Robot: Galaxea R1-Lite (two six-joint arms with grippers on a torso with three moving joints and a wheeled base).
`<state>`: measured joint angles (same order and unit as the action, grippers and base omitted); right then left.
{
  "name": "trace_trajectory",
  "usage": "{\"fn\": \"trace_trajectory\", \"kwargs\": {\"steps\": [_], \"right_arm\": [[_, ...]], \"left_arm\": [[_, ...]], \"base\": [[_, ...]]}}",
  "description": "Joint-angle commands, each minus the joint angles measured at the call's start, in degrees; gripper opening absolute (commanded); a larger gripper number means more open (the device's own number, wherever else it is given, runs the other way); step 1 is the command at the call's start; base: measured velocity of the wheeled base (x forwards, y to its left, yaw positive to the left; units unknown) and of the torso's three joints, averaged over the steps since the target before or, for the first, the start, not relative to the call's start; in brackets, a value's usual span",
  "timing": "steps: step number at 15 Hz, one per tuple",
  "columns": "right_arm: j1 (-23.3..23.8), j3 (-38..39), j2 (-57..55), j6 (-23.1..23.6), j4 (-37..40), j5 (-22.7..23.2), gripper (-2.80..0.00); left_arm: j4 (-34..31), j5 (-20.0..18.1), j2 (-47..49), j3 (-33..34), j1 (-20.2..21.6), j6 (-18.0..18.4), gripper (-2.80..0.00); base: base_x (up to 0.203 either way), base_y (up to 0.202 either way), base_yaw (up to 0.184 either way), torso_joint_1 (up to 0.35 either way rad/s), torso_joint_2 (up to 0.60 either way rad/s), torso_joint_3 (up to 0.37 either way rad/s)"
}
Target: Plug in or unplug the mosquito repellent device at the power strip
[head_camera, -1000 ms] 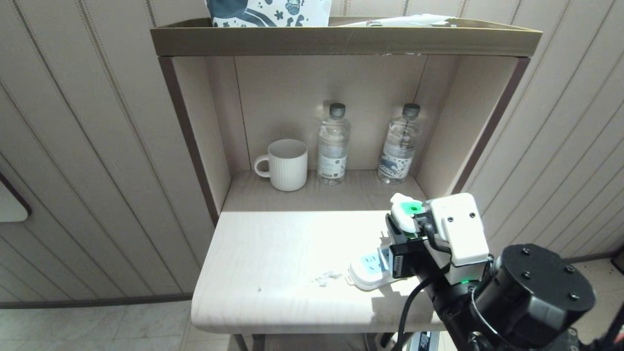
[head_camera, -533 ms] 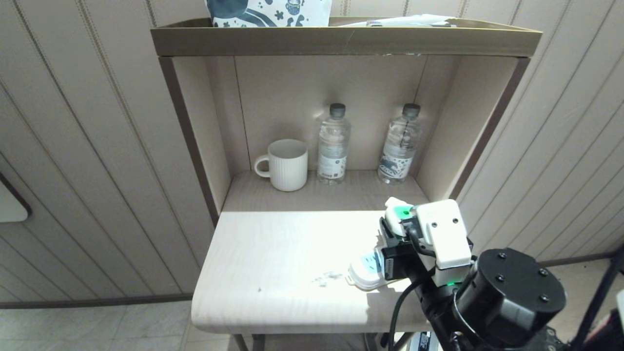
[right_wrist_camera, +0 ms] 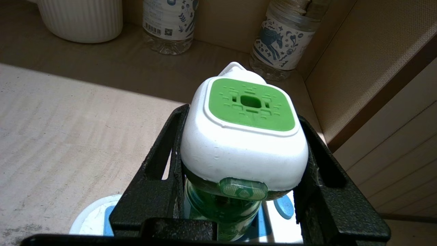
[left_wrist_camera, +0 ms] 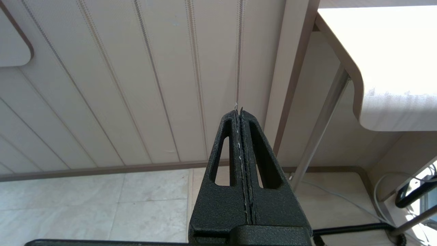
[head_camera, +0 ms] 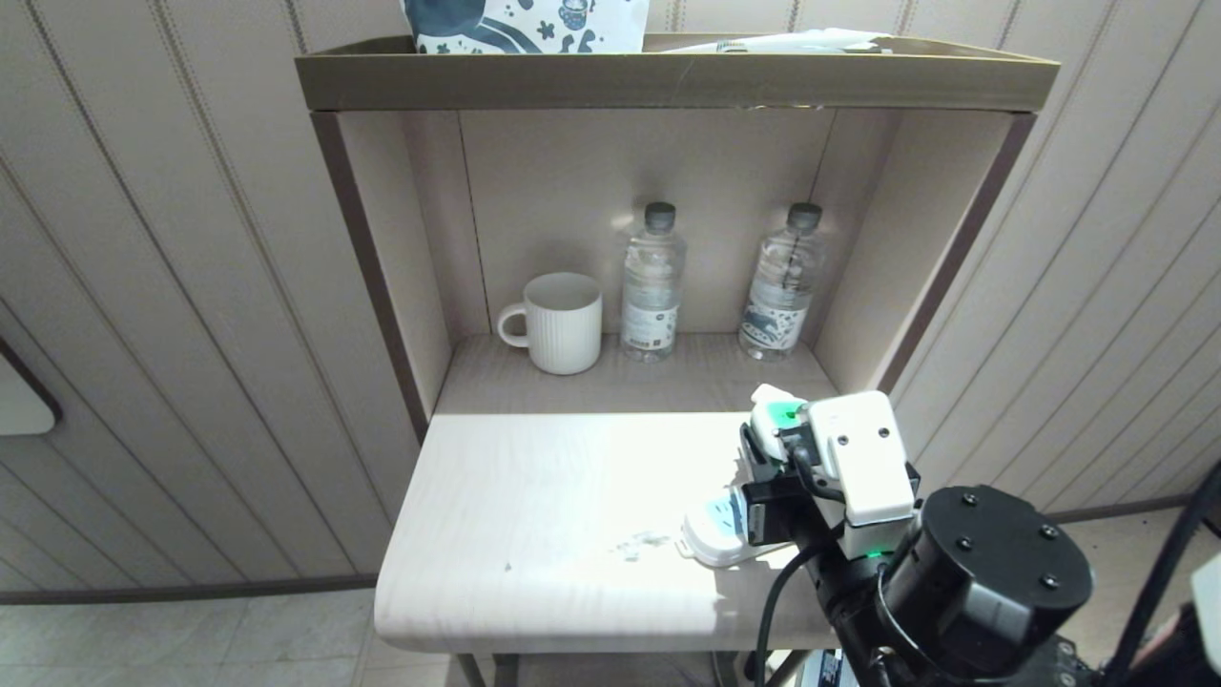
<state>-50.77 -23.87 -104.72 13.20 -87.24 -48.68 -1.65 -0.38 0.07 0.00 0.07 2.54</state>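
Note:
The mosquito repellent device [head_camera: 777,417] has a white cap with a green centre over a green bottle [right_wrist_camera: 218,205]. My right gripper [head_camera: 775,447] is shut on its cap [right_wrist_camera: 244,150], one black finger on each side. It hangs upright just above the far end of the white power strip [head_camera: 711,536], which lies at the table's right side. A blue socket [right_wrist_camera: 280,206] shows directly under the bottle. Whether the plug touches the strip is hidden. My left gripper [left_wrist_camera: 239,111] is shut and parked low beside the table, out of the head view.
A white ribbed mug [head_camera: 563,322] and two clear water bottles [head_camera: 652,281] [head_camera: 782,281] stand at the back of the shelf recess. The recess's right wall [head_camera: 863,286] is close to the device. A table leg [left_wrist_camera: 321,126] and floor cables are near the left gripper.
My right arm has shifted left and slightly down with the device, covering more of the power strip. The left arm has not moved.

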Motion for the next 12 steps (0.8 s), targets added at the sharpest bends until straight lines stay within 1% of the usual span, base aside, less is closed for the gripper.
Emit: {"fn": "trace_trajectory", "kwargs": {"steps": [1,11,12], "right_arm": [[-0.03,0.45,0.45,-0.08,-2.72,-0.28,-2.8],[0.06,1.11,-0.11,-1.2,-2.72,-1.04,-2.8],[0.06,1.11,-0.16,-1.25,-2.72,-1.15,0.0]], "left_arm": [[-0.02,-0.02,0.01,0.0,0.01,0.01,-2.8],[-0.02,-0.06,0.01,0.0,0.01,0.01,-2.8],[-0.02,-0.06,0.01,0.0,0.01,-0.07,-2.8]], "base": [[0.0,0.0,0.0,0.0,0.0,0.0],[0.0,0.0,0.0,0.0,0.0,0.0],[0.0,0.0,0.0,0.0,0.0,0.0]]}}
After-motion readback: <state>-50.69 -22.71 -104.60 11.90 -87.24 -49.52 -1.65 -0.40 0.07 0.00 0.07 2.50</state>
